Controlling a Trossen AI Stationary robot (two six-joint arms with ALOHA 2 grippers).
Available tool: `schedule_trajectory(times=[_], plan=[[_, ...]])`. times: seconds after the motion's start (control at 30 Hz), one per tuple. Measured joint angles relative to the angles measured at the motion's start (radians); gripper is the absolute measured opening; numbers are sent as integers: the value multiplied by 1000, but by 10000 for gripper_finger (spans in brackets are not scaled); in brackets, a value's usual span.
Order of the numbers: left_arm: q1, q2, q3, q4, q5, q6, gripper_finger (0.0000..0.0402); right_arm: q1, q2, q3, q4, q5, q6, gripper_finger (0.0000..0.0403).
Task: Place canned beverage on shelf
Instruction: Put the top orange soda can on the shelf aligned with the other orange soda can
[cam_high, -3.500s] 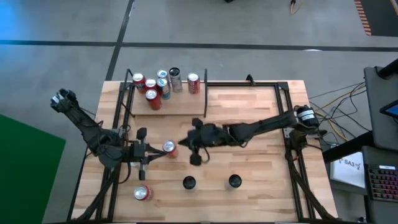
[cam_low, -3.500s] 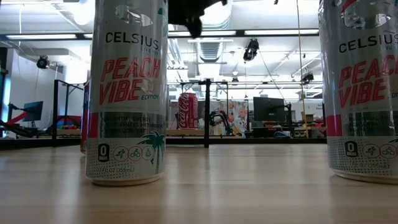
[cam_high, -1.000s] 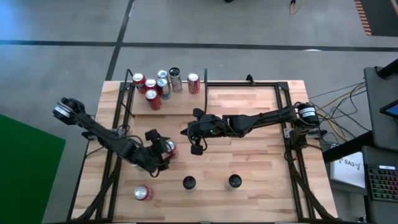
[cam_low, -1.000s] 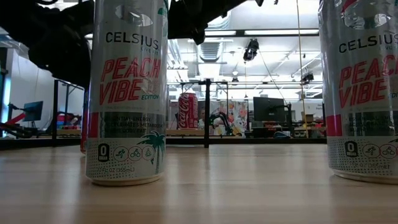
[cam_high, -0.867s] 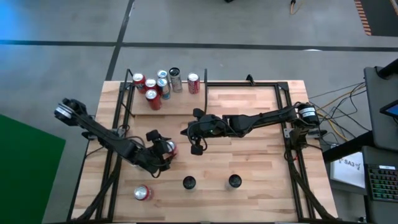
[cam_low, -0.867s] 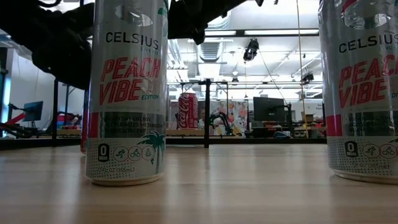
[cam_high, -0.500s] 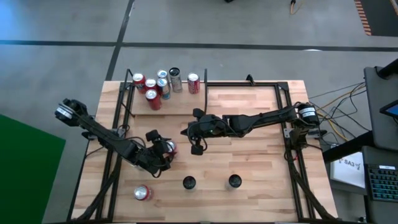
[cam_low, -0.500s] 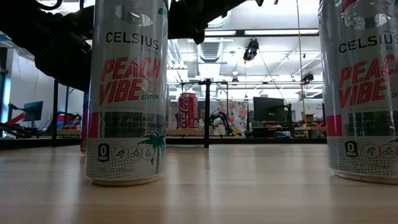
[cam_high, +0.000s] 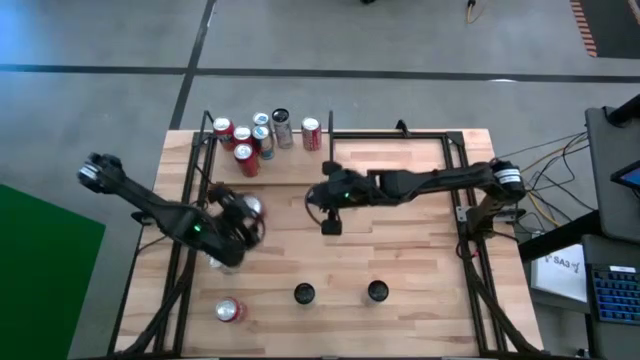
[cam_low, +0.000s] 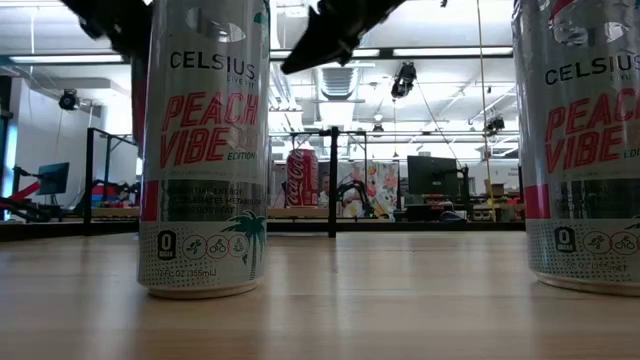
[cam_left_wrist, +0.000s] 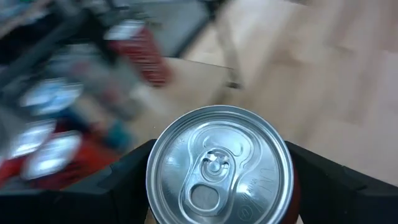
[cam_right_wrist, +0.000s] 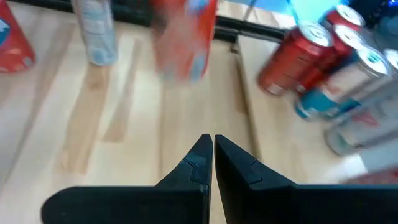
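Observation:
A red canned beverage (cam_high: 250, 207) with a silver top (cam_left_wrist: 217, 168) sits between the fingers of my left gripper (cam_high: 240, 218), above the table's left middle. My left gripper is shut on it. The shelf (cam_high: 290, 172) is a light wood plank with black rods at the far left. Several cans (cam_high: 250, 140) stand upright on it. My right gripper (cam_high: 330, 222) hangs shut over the table's middle and holds nothing. In the right wrist view its shut fingertips (cam_right_wrist: 213, 149) face the held can (cam_right_wrist: 183, 37) and the shelf's cans (cam_right_wrist: 311, 56). My left gripper pinches the can's round side wall (cam_left_wrist: 293, 193) between its two fingers (cam_left_wrist: 124, 180), just under the top rim. The fingers come from the table's left near side, slanting down. The can is lifted clear of the table, top up.
Two Celsius cans (cam_high: 304, 294) (cam_high: 376, 291) stand near the table's front edge and loom large in the low view (cam_low: 205, 150) (cam_low: 580, 140). A red can (cam_high: 228, 310) lies at the near left. Black frame rods (cam_high: 330, 150) edge the shelf and table.
My left gripper has picked up the can and carried it toward the far side, nearer the shelf. The can is now off the table. My right gripper has drifted a little toward the table's right and far edge, still shut.

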Motion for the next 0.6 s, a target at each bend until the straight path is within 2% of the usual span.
schedule_trajectory(times=[0.1,0.23,0.33,0.6], plan=[[37,-74,56,-200,-62,-163,288,-37,-33,0,-46,-13,-3,9],[144,-167,74,-359,-69,-345,288,-84,-60,0,-49,-117,1,9],[262,-225,69,-367,-64,-374,288,-106,-58,-2,-42,-182,2,9],[495,-262,59,-412,-9,-374,288,-117,-51,-2,-31,-187,2,9]])
